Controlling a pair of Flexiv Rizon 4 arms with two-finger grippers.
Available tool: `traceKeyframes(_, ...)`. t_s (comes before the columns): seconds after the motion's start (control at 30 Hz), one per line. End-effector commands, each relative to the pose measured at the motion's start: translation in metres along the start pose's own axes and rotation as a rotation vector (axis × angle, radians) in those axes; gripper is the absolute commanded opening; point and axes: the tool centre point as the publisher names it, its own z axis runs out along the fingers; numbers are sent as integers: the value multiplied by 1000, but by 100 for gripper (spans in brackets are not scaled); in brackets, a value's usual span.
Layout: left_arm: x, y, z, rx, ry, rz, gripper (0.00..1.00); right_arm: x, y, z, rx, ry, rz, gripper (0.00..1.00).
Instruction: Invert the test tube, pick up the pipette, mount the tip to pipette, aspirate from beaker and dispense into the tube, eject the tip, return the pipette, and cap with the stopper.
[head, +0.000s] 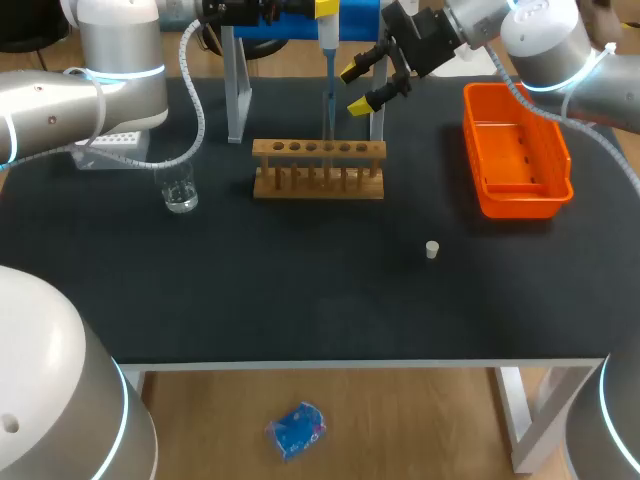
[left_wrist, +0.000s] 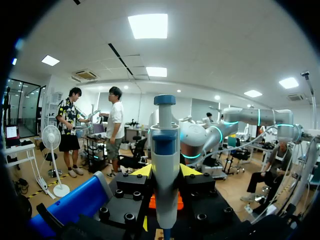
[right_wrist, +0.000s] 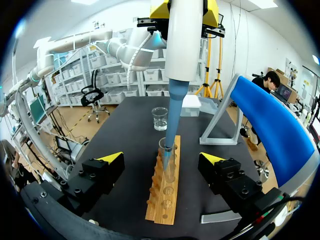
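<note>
Top centre, the left gripper (head: 325, 8) pinches the pipette (head: 328, 55), its tip (right_wrist: 171, 125) down inside the test tube (right_wrist: 169, 167) in the rack (head: 318, 185): dispensing, apparently. The right gripper (head: 365, 88) hangs spread alongside. Ejecting, returning and capping remain; the stopper (head: 431, 250) lies centre-right.

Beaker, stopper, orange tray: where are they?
beaker (head: 180, 190), head view, on its glass wall.
stopper (head: 432, 250), head view, on its side.
orange tray (head: 522, 206), head view, on its near wall.
</note>
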Motion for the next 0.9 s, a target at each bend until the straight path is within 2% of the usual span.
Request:
traceKeyframes(0.03, 2, 1, 0, 4, -7, 2, 0, -1, 0, -1, 1, 4, 0, 100)
traceKeyframes(0.9, 6, 1, -1, -9, -18, 6, 0, -1, 0, -1, 1, 4, 0, 100)
